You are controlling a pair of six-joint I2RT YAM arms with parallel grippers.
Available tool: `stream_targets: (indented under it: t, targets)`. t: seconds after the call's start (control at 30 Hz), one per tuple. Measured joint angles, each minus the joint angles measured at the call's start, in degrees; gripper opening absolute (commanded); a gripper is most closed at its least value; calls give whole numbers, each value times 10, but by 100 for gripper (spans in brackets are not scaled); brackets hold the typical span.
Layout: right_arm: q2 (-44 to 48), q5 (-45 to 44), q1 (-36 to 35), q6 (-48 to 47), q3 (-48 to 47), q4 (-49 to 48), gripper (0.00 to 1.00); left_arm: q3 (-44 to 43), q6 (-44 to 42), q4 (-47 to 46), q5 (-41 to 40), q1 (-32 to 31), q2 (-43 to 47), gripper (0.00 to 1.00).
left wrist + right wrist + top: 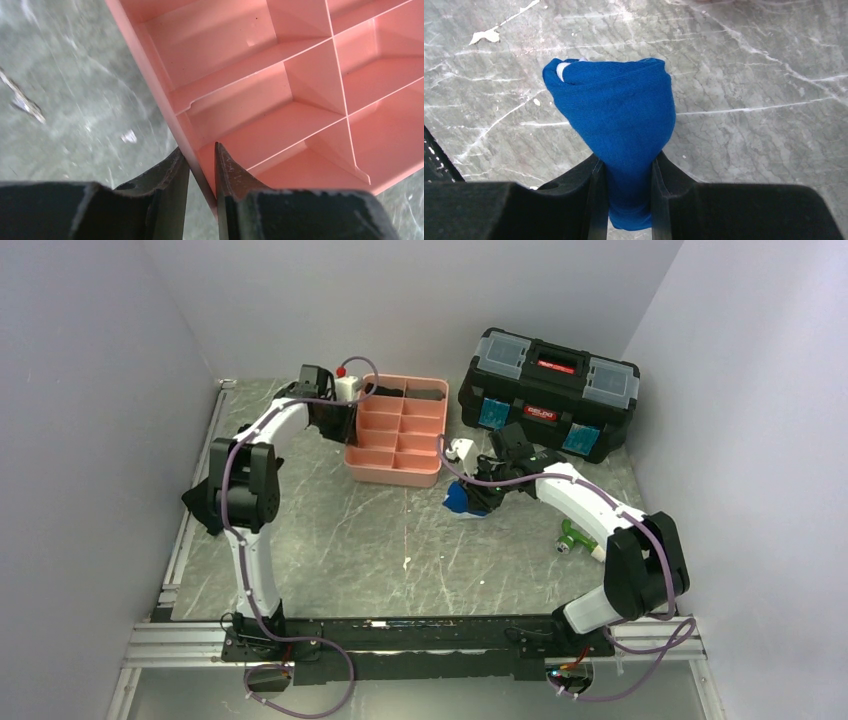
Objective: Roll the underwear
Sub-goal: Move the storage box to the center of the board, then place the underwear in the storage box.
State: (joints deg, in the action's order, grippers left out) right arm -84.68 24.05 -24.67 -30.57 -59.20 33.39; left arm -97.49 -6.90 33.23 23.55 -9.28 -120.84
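Soft, even light comes from above; my top view is bright, with only faint shadows on the table (pixel 330 540). My left wrist view smears the table with blur, though the tray (pixel 280 65) is crisp. My right shows the underwear (pixel 616 120) sharp, my fingers (pixel 579 200) dark and soft-edged.
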Motion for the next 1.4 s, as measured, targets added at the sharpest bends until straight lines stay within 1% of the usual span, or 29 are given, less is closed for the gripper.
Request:
stream_targets:
  t: [0.2,0.33,0.47,0.57,0.77,0.9,1.13,1.4]
  targets:
    - [1,-24,0,4,-44,10,0,123,-19,-10,7,1,85,28]
    - [-11,-48,-2,12,-106,9,0,194,-30,-13,16,1,136,28]
    - [-38,-84,-17,19,-156,-1,0,251,-39,-17,28,1,179,31]
    - [-75,-122,-45,23,-190,-10,0,283,-43,-16,39,1,202,31]
    - [-156,-198,-105,21,-230,-34,0,312,-49,-11,43,-2,228,31]
    - [-197,-243,-129,11,-255,-47,0,326,-57,-8,43,-5,241,30]
    - [-218,-300,-130,-11,-274,-76,0,337,-62,-2,48,-6,250,29]
    - [-234,-328,-129,-23,-275,-124,0,337,-62,-1,50,-5,250,27]
